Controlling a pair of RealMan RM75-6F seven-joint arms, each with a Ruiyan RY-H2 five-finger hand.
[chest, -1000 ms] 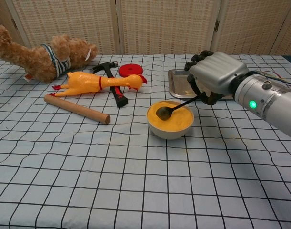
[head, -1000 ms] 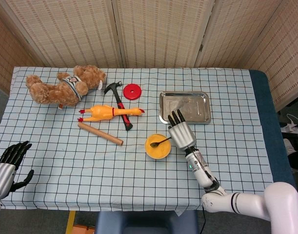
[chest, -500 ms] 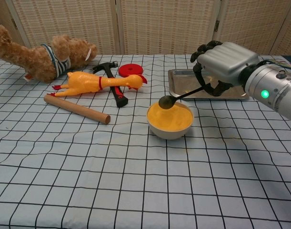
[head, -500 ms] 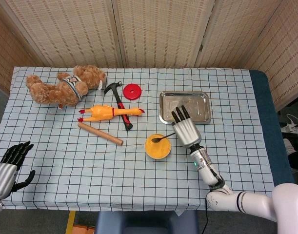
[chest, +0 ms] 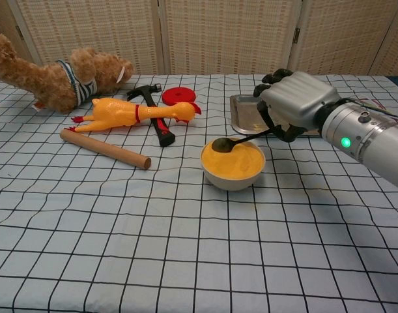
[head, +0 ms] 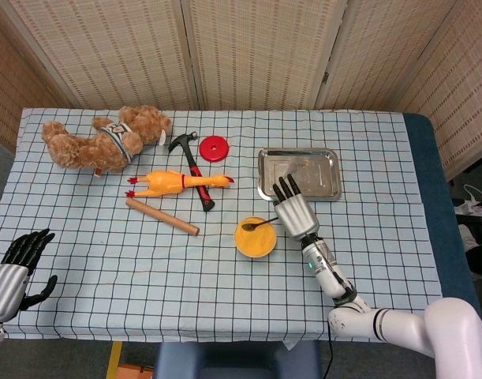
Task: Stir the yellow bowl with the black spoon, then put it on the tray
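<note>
The yellow bowl point(head: 255, 238) point(chest: 233, 163) stands near the table's middle, just in front of the metal tray point(head: 298, 174) point(chest: 240, 112). My right hand point(head: 294, 212) point(chest: 295, 103) grips the handle of the black spoon point(head: 259, 226) point(chest: 232, 143). The spoon's head hangs over the bowl's far left rim, low over the yellow inside. My left hand point(head: 18, 264) is at the table's front left corner, fingers apart, holding nothing.
Left of the bowl lie a wooden rolling pin point(head: 162, 216) point(chest: 105, 149), a rubber chicken point(head: 177, 181) point(chest: 132, 112) and a hammer point(head: 195, 167) point(chest: 156, 117). A red disc point(head: 213, 148) point(chest: 178, 96) and a teddy bear point(head: 99, 139) point(chest: 52, 75) sit further back.
The spoon rose out of the bowl toward the tray half a second ago, then came back down and left; its head is again low over the bowl. The left hand barely moved.
</note>
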